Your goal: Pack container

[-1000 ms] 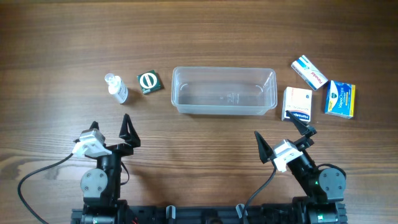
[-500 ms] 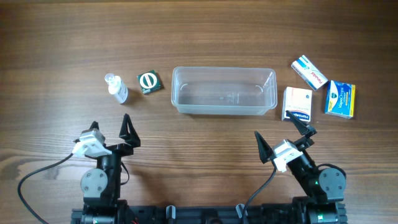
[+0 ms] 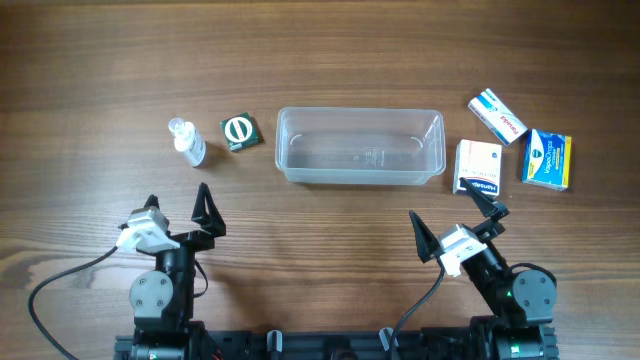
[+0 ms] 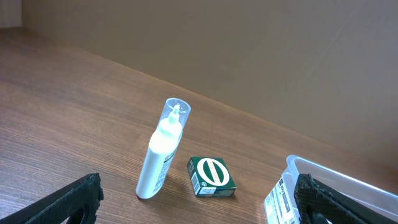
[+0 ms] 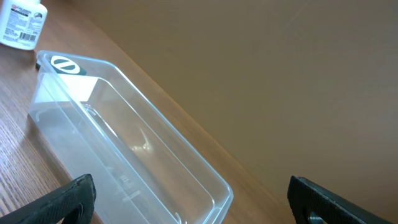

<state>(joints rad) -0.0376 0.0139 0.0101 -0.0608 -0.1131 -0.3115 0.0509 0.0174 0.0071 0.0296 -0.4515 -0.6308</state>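
Observation:
The clear plastic container (image 3: pixel 360 146) stands empty at the table's middle; it also shows in the right wrist view (image 5: pixel 124 155) and its corner in the left wrist view (image 4: pixel 329 186). A small white bottle (image 3: pixel 187 142) lies left of it, with a green box (image 3: pixel 240 132) beside it; both show in the left wrist view, the bottle (image 4: pixel 160 149) and the green box (image 4: pixel 211 177). Three medicine boxes lie right of the container: white-orange (image 3: pixel 478 166), white-blue-red (image 3: pixel 497 115), blue-yellow (image 3: pixel 547 159). My left gripper (image 3: pixel 178 205) and right gripper (image 3: pixel 455 214) are open, empty, near the front edge.
Cables run from both grippers down to the front edge. Bare wooden table (image 3: pixel 330 230) lies between the grippers and the container. A brown wall rises behind the table in the wrist views.

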